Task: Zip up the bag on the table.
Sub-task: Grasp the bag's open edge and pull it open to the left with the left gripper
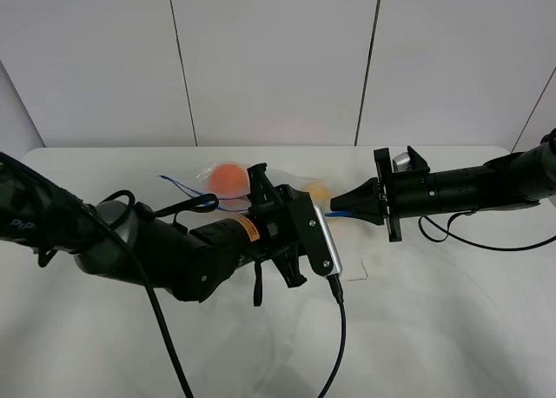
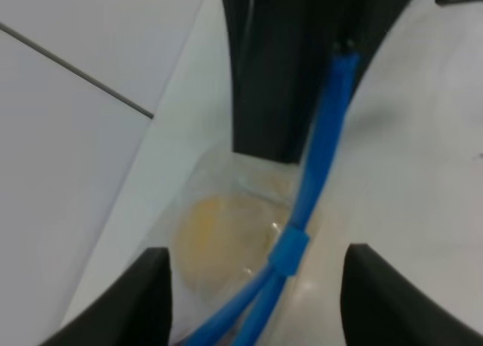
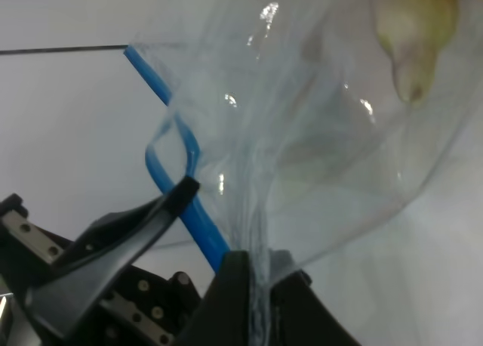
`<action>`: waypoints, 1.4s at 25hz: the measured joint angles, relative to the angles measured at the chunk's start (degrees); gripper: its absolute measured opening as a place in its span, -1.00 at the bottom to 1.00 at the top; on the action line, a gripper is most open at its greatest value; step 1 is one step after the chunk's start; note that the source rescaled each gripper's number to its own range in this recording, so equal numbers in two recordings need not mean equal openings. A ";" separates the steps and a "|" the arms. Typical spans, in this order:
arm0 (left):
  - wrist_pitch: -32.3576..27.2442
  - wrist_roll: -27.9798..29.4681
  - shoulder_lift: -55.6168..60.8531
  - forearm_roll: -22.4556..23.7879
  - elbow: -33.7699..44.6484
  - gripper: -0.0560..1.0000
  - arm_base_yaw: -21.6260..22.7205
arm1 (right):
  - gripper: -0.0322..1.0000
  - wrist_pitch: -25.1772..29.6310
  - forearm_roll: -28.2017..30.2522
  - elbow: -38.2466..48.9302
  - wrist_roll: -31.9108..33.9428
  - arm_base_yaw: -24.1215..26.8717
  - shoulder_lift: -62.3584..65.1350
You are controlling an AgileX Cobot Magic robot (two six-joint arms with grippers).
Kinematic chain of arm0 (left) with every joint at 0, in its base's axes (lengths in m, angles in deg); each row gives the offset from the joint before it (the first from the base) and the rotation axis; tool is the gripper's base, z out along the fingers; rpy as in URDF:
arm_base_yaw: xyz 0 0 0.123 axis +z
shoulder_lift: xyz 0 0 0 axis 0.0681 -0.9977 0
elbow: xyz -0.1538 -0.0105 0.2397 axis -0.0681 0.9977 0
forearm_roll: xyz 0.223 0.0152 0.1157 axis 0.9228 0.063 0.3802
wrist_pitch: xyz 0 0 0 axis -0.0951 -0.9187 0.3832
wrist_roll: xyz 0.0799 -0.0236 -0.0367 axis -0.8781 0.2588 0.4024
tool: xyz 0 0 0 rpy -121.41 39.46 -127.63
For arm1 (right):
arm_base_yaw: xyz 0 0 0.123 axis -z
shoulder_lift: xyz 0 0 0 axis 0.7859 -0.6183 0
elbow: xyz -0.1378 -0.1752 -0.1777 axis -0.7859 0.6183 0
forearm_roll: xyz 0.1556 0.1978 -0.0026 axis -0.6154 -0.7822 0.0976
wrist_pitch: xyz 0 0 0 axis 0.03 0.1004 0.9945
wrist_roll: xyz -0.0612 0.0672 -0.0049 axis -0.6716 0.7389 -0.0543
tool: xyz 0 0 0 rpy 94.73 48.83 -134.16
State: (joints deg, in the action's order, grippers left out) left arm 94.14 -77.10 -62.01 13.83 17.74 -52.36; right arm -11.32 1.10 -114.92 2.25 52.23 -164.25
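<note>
The clear bag (image 1: pixel 261 189) lies on the white table (image 1: pixel 434 328) between my two arms, with the orange (image 1: pixel 228 179) and a yellow fruit (image 1: pixel 318 191) showing through; the aubergine is hidden. My right gripper (image 1: pixel 349 208) is shut on the bag's end by the blue zip strip (image 1: pixel 334 213); its wrist view shows the jaws pinching the crinkled plastic (image 3: pixel 253 267). My left gripper (image 2: pixel 256 304) is open, with its fingers (image 2: pixel 151 301) either side of the blue strip and its slider (image 2: pixel 290 251). The yellow fruit (image 2: pixel 219 236) lies beside the strip.
A grey panelled wall (image 1: pixel 278 59) stands behind the table's far edge. Cables (image 1: pixel 339 328) trail from the left arm over the front of the table, and another cable (image 1: pixel 486 242) hangs under the right arm.
</note>
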 joint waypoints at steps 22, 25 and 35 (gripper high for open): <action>1.07 1.14 -0.36 4.49 -0.05 -0.89 0.00 | -0.94 0.00 -0.32 0.00 0.21 0.00 0.00; 1.07 1.50 -0.36 4.49 -0.05 -0.89 0.00 | -0.94 0.00 -0.32 0.00 0.21 0.00 0.00; 1.18 1.48 -0.36 5.10 -0.05 -0.89 1.05 | -0.94 0.00 -0.80 0.00 0.21 0.00 0.00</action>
State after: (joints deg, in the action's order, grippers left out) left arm 95.32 -75.62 -62.37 18.93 17.69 -51.31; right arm -11.32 0.31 -114.92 2.46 52.23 -164.25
